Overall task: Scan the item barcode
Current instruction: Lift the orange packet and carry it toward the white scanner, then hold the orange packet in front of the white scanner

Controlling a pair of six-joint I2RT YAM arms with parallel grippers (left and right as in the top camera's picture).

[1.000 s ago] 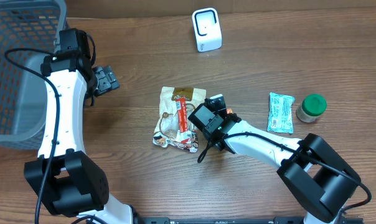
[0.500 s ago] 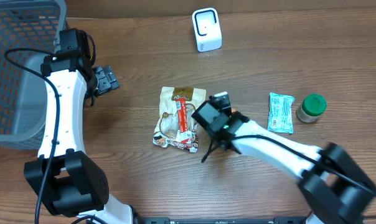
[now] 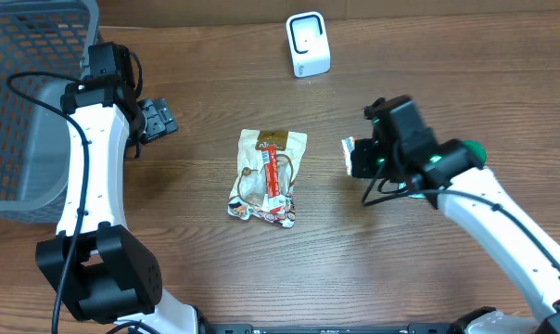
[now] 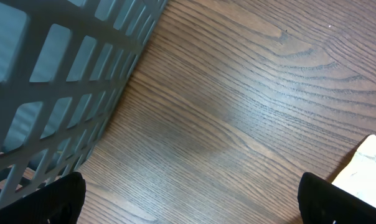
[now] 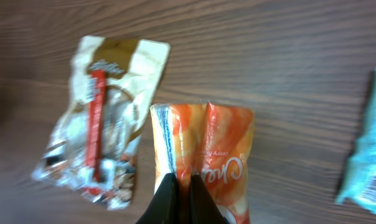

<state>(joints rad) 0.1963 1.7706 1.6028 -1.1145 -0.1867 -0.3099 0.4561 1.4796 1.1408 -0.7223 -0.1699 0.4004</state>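
Surface: brown wood-grain table, seen from overhead and from both wrists.
Landmark: small white scanner standing upright at the far edge of the table, its window facing the robot.
Orange packet: the task's item, on the robot's side of the scanner and to its right, well apart from it. Glossy orange wrapper with white lettering and a white and blue seam down its length.
Right tool: fingers pressed together on the near end of the orange packet, pinching the wrapper between their tips. In the overhead view only a small end of the packet pokes out from the tool's left side.
Left tool: well to the left of the scanner, just beside the basket, fingers spread wide apart with bare table between them and nothing in its grip.
Basket: grey plastic lattice, far left of the scanner, at the table's left edge.
Snack pouch: white and brown bag with a red stick on it, lying flat on the robot's side of the scanner, slightly to its left.
Teal packet: flat on the table, farther right of the scanner than the orange packet; only its edge shows in the right wrist view.
Green lid: peeks out behind the right arm, far right of the scanner.
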